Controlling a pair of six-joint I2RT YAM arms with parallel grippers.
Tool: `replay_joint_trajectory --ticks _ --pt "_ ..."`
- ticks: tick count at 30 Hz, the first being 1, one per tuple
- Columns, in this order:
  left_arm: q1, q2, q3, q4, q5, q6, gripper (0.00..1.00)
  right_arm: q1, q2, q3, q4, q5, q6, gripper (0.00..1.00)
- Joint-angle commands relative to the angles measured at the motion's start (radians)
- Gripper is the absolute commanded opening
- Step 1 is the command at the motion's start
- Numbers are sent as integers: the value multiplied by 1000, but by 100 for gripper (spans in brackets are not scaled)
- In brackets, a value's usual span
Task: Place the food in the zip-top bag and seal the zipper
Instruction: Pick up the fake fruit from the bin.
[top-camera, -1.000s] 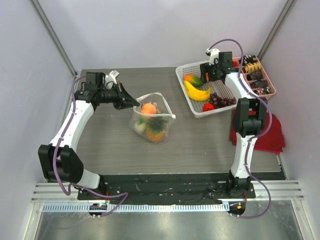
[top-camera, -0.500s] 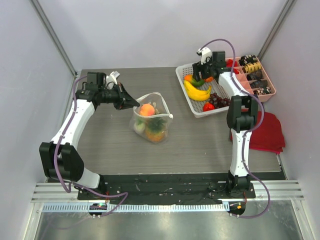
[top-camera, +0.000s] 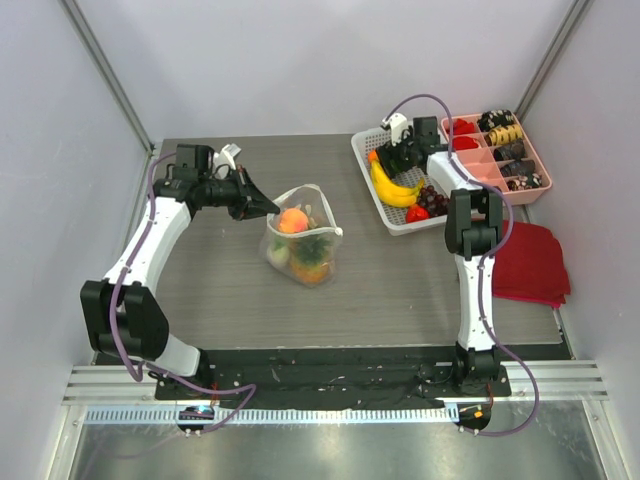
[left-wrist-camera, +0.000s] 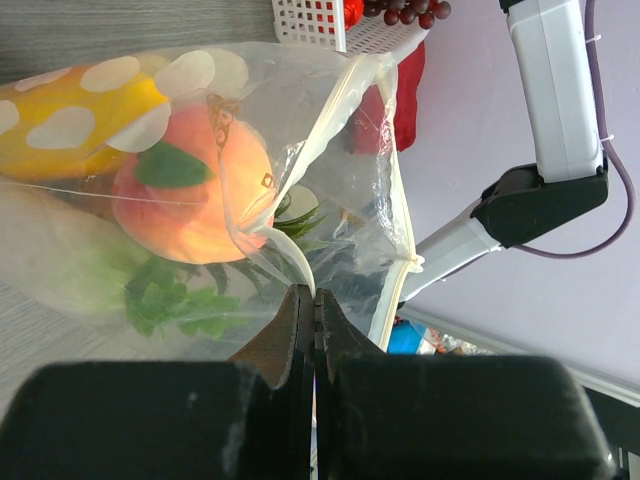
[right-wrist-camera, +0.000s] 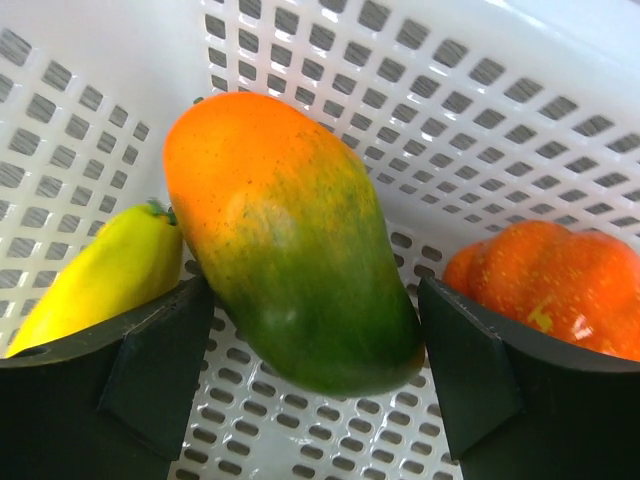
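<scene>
The clear dotted zip-top bag (top-camera: 305, 245) stands open at the table's middle. It holds a pink peach (top-camera: 293, 220), a white radish (top-camera: 280, 255) and an orange scaly fruit (top-camera: 312, 268). My left gripper (top-camera: 268, 207) is shut on the bag's mouth edge at its left. In the left wrist view the shut gripper (left-wrist-camera: 315, 300) pinches the whitish zipper strip (left-wrist-camera: 400, 270), with the peach (left-wrist-camera: 190, 200) and a yellow piece (left-wrist-camera: 70, 120) inside the bag. My right gripper (top-camera: 385, 158) is open inside the white basket. In the right wrist view the gripper (right-wrist-camera: 315, 335) straddles an orange-green mango (right-wrist-camera: 290, 230).
The white mesh basket (top-camera: 395, 222) at the back right also holds a banana (top-camera: 395, 187), dark grapes (top-camera: 445, 203) and a red fruit (top-camera: 417, 213). A pink compartment tray (top-camera: 535, 165) stands right of it. A red cloth (top-camera: 530, 265) lies in front of it.
My right gripper has moved a little left over the basket, to the mango at its far left. The left gripper and the bag have not moved.
</scene>
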Motion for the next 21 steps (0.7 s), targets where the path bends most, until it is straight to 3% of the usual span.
replay_joint_trajectory --ticks 1,3,7,9,16,21 --pt "0 8 26 2 30 22 0 9 13 53 15 28 -69 86" --pt "0 10 28 -1 30 25 0 9 9 49 11 21 -73 79" --pt "0 10 33 -1 29 28 0 8 -30 36 12 11 -71 49" --pt "0 10 34 -4 27 27 0 8 -66 36 14 18 -66 42" --pt "-2 -4 46 1 18 33 0 -12 -212 34 18 57 -37 2" --pt "0 -24 33 2 0 39 0 -29 -327 20 8 53 -11 1"
